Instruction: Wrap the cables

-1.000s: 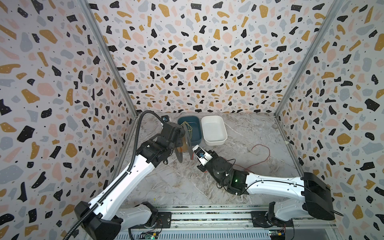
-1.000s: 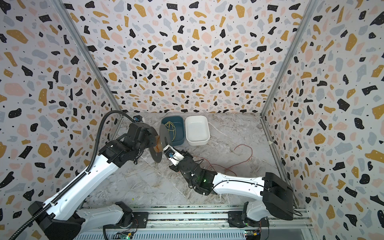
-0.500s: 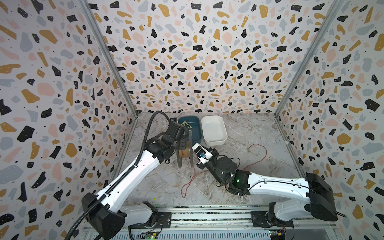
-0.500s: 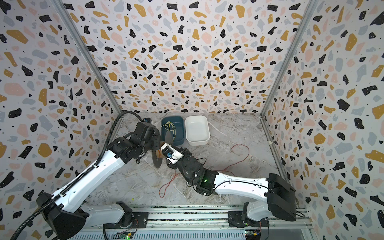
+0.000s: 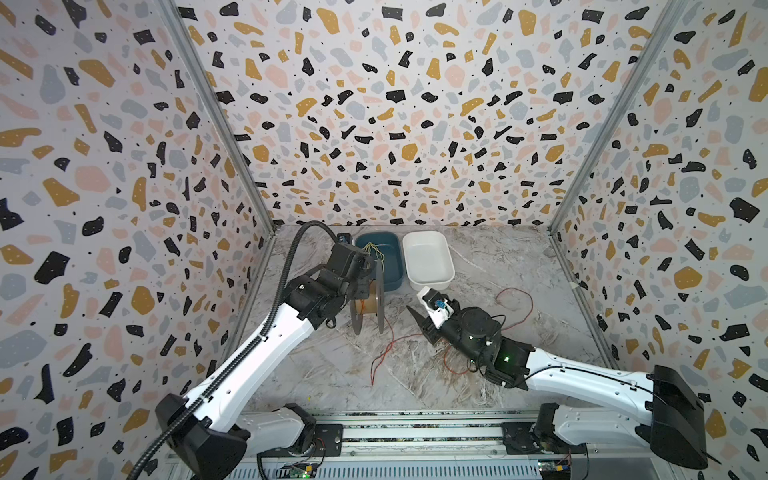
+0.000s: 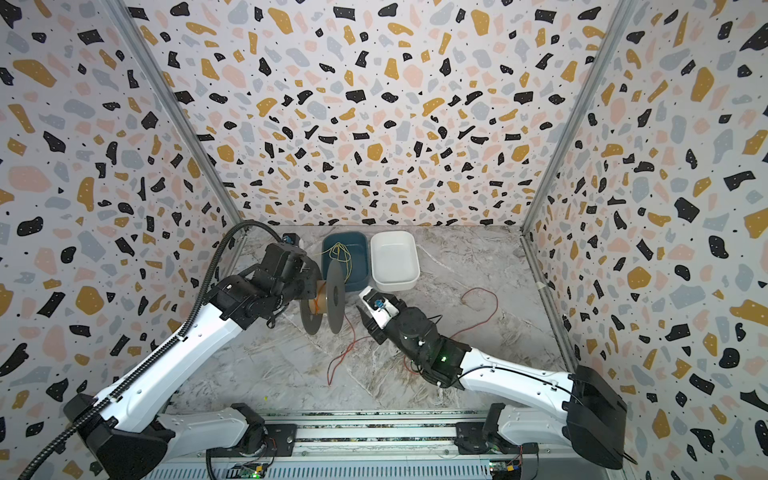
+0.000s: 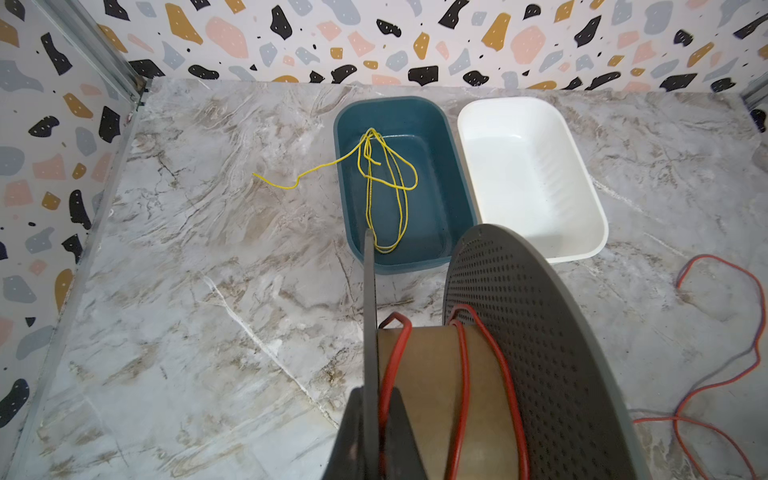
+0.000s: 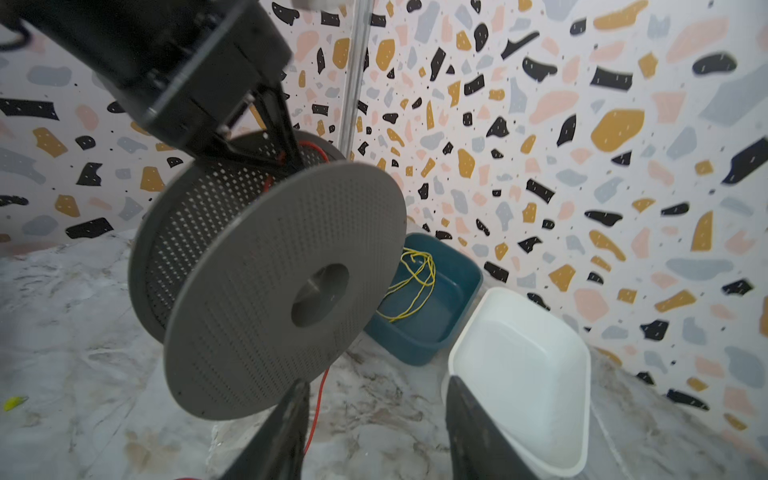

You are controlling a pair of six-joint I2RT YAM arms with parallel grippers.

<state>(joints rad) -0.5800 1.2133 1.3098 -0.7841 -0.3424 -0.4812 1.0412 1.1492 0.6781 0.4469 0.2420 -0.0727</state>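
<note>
left pincer: we see it clamped tight on one flange of the grey perforated plastic spool, flanges standing upright
right pincer: jaws well apart, nothing between them, moving near the spool's outer flange
cables: thin red wire, a few turns round the spool's brown core, the rest hangs down and trails in loose loops over the marble-look tabletop past the right arm
tubs: dark blue plastic tub and white plastic tub side by side at the back
blue tub: we spot a thin yellow wire in it, one end over the rim
</note>
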